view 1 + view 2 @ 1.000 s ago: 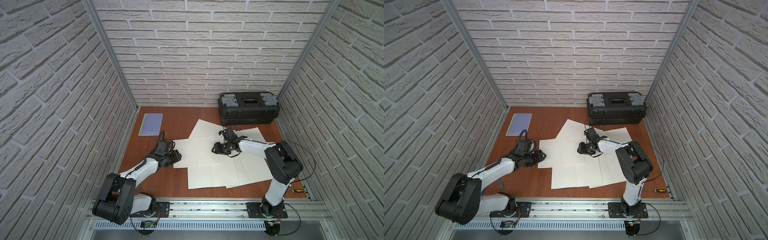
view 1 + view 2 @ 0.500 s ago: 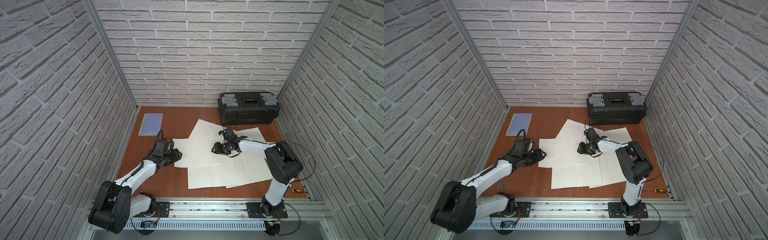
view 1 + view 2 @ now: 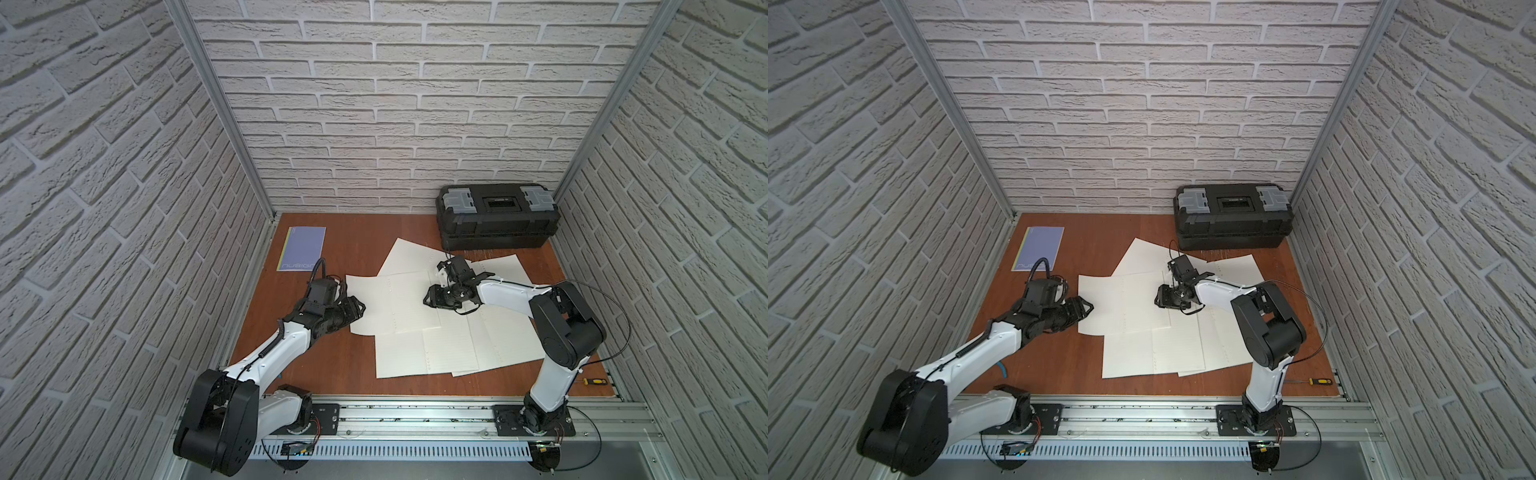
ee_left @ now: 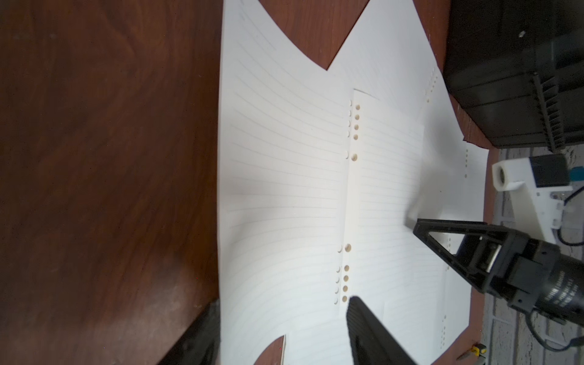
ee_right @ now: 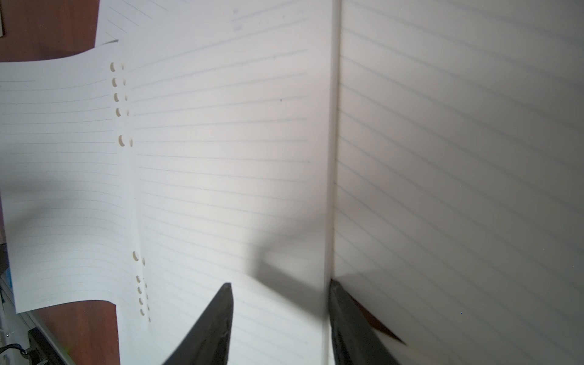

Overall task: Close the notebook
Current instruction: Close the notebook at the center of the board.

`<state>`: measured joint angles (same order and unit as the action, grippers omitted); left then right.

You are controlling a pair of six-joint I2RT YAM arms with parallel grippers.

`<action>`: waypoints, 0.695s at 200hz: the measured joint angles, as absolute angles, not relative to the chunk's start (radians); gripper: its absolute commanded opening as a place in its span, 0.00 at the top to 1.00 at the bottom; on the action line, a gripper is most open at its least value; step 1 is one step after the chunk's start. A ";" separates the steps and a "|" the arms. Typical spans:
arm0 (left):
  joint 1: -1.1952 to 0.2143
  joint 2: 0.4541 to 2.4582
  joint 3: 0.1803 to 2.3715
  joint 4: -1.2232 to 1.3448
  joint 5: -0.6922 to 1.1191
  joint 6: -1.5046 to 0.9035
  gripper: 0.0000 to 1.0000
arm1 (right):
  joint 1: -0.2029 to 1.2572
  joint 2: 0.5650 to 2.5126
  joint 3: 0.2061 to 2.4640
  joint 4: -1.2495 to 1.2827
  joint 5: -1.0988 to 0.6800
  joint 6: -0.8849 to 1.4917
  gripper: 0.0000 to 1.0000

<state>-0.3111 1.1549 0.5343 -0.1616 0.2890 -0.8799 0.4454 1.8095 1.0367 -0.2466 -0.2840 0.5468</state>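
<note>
A lavender notebook (image 3: 301, 248) (image 3: 1038, 248) lies flat with its cover shut at the back left of the wooden table (image 3: 332, 365). White lined pages (image 3: 392, 302) (image 3: 1124, 304) with punched holes (image 4: 347, 248) down their middle lie spread mid-table. My left gripper (image 3: 359, 307) (image 3: 1089, 308) (image 4: 283, 301) is open, straddling the left edge of that spread. My right gripper (image 3: 427, 297) (image 3: 1158, 297) (image 5: 279, 282) is open low over the pages; one fingertip (image 5: 335, 286) rests at the edge of an overlapping sheet (image 5: 458, 158).
More lined sheets (image 3: 428, 353) overlap toward the front and right. A black toolbox (image 3: 496, 216) stands at the back right, close behind the pages. A small yellow-handled screwdriver (image 3: 592, 380) lies at the front right corner. Brick walls close in three sides.
My left arm has raised its gripper a little at the left edge of the pages. The right arm has not visibly moved, but the left edge of the pages has curved up.
</note>
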 measured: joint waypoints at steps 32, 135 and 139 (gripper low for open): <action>-0.311 1.151 0.534 -0.154 0.305 -0.892 0.37 | 0.445 1.810 1.037 -0.247 -0.284 0.547 0.51; -0.316 1.151 0.539 -0.130 0.354 -0.912 0.48 | 0.458 1.810 1.036 -0.242 -0.293 0.550 0.51; -0.316 1.151 0.540 -0.131 0.353 -0.913 0.50 | 0.458 1.810 1.036 -0.242 -0.293 0.550 0.51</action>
